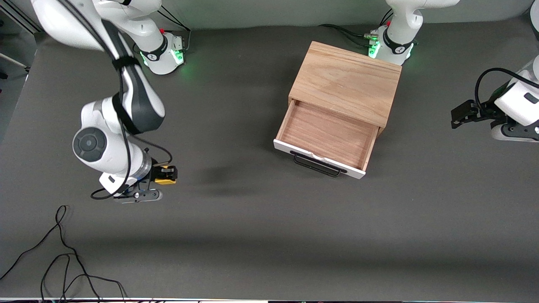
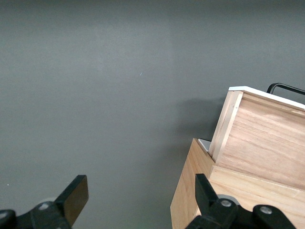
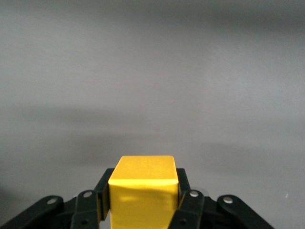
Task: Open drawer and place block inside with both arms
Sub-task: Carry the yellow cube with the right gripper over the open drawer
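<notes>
Overhead view of a grey surface (image 1: pixel 252 235) w/ 2 white robot arms. Right gripper (image 1: pixel 162 179) is raised toward the right arm's end of the surface, clenched on the small yellow block (image 1: pixel 165 180); the right wrist view shows the block (image 3: pixel 143 191) pinched squarely between both fingers (image 3: pixel 188 198). It has cleared the surface. The drawer (image 1: pixel 326 134) stands pulled out of its oak box (image 1: pixel 347 82), wood interior bare, black handle (image 1: pixel 316 165) facing the front camera. Left gripper (image 1: pixel 463 114) waits w/ fingers spread wide, over the surface at the left arm's end, beside the box and not touching it.

Step in hand, by judgement: carry the block to the drawer. To do it well, keep the grip firm, travel high enough to clear the white front panel, centre over the interior, lower before letting go
</notes>
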